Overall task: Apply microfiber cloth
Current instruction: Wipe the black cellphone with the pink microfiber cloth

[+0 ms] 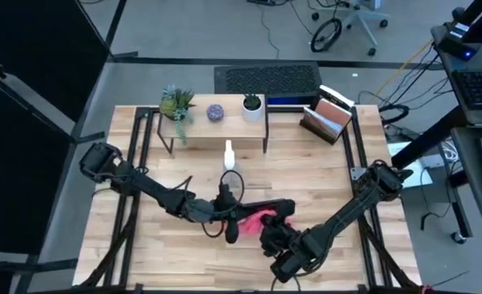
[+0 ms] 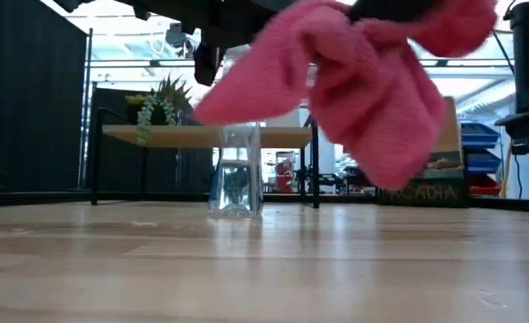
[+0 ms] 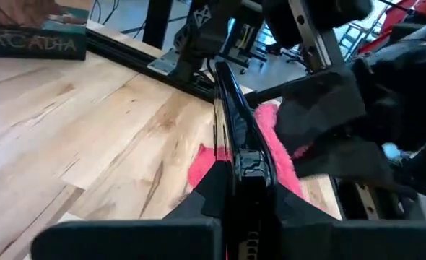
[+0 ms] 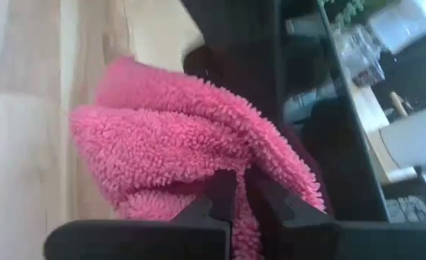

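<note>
A black smartphone (image 1: 264, 204) hangs above the table's middle, with my left gripper (image 1: 229, 216) shut on it. In the left wrist view the phone (image 3: 231, 123) shows edge-on, running away from the fingers. The bright pink microfiber cloth (image 1: 256, 218) is bunched in my right gripper (image 1: 272, 233), which is shut on it just near of the phone. In the low view the cloth (image 2: 372, 90) dangles clear of the table. In the right wrist view the cloth (image 4: 170, 137) lies against the phone's glossy face (image 4: 307, 87). My left gripper pinches the phone's near end (image 3: 243, 170) between its two fingers, one on each flat face. The fingers come roughly level from the table's left and lie along the phone. The phone stands on edge, lifted clear of the table. My right gripper pinches a bunched fold of the cloth (image 4: 220, 162) between its two fingertips; several layers are gathered there. It comes in from the table's near right. The cloth hangs slack below the fingers, clear of the table, its far side against the phone.
A clear spray bottle (image 1: 229, 155) stands behind the phone, in front of a low wooden shelf (image 1: 216, 118) with small plants. A box (image 1: 331, 118) sits at the far right. Bare wood lies near the front edge (image 2: 264, 269).
</note>
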`<state>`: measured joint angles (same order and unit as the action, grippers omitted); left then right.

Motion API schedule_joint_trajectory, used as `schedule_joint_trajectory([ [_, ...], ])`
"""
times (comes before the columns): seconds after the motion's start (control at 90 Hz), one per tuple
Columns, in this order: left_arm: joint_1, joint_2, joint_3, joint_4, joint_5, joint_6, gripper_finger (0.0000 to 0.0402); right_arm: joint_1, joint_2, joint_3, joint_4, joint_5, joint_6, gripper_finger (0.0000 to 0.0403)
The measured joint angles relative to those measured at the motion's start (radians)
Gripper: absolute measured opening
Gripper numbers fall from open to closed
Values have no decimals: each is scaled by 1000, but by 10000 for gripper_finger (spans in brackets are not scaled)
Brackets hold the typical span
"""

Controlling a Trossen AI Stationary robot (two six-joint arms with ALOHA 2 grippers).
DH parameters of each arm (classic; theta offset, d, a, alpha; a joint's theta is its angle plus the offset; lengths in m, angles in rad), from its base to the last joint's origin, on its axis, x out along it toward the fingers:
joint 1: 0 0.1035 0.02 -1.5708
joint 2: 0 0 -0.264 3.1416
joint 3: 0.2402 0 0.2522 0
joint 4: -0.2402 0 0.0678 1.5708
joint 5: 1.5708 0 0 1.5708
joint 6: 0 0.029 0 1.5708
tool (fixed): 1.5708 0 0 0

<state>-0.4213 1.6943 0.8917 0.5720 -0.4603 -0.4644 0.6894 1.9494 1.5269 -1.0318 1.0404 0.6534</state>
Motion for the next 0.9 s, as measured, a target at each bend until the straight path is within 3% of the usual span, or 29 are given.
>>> schedule_joint_trajectory([
  [0.189, 0, 0, 0, -57, 15, 5, 7, 46, 1, -2, -361, -107, 327, 0],
  [0.344, -3, 0, 2, -101, 42, 49, 7, 93, 1, -4, -545, -202, 490, 0],
  [0.567, 0, -1, 2, -174, 30, 158, 7, 151, -3, -7, -541, -281, 512, 0],
  [0.778, 0, -1, 2, -252, 66, 458, 7, 177, -3, -7, -490, -280, 535, 0],
  [0.9, 2, -1, 2, -284, 124, 525, 7, 177, -3, -7, -467, -277, 534, 0],
])
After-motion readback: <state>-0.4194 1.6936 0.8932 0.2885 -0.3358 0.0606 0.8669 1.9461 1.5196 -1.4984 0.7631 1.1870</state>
